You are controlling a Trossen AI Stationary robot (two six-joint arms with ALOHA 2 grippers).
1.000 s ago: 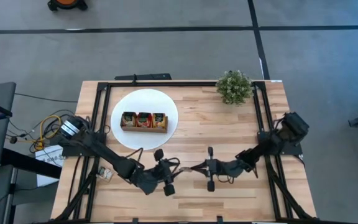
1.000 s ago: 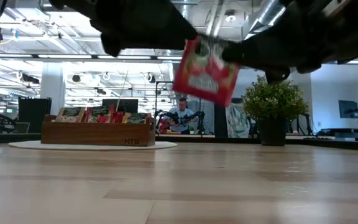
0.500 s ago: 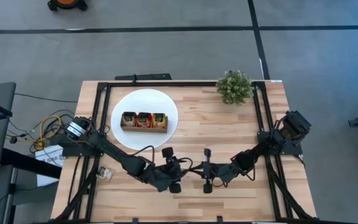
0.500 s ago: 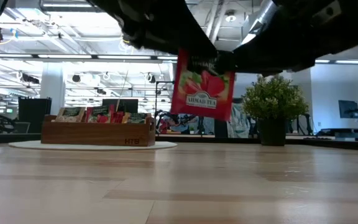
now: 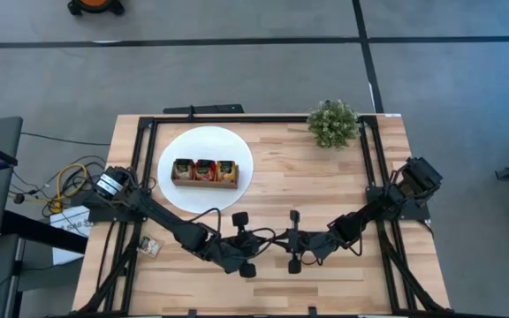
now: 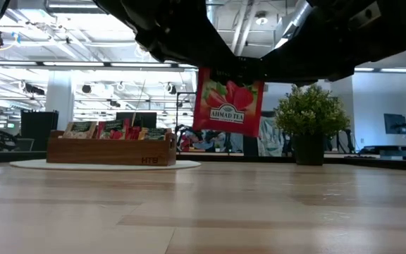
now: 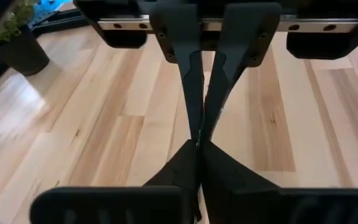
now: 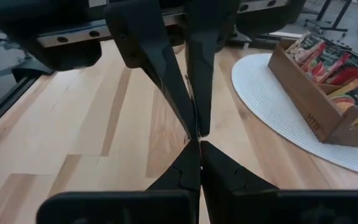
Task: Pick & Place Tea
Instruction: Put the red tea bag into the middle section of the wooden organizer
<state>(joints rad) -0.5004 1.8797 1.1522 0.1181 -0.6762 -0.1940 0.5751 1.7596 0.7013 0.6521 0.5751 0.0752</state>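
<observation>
A light wooden table (image 5: pixel 281 177) carried a white disc (image 5: pixel 173 190) at ten o'clock and a potted plant (image 5: pixel 332 124) at one o'clock.

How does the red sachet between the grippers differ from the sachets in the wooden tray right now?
The red sachet hangs in the air above the bare table, pinched by the left gripper and right gripper; the tray sachets stand packed in the wooden tray on the white disc. It is alone; they are many. Both are flat packets.

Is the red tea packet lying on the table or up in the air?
In the air. The red tea packet hangs upright above the table, pinched at its top where both grippers meet.
</observation>
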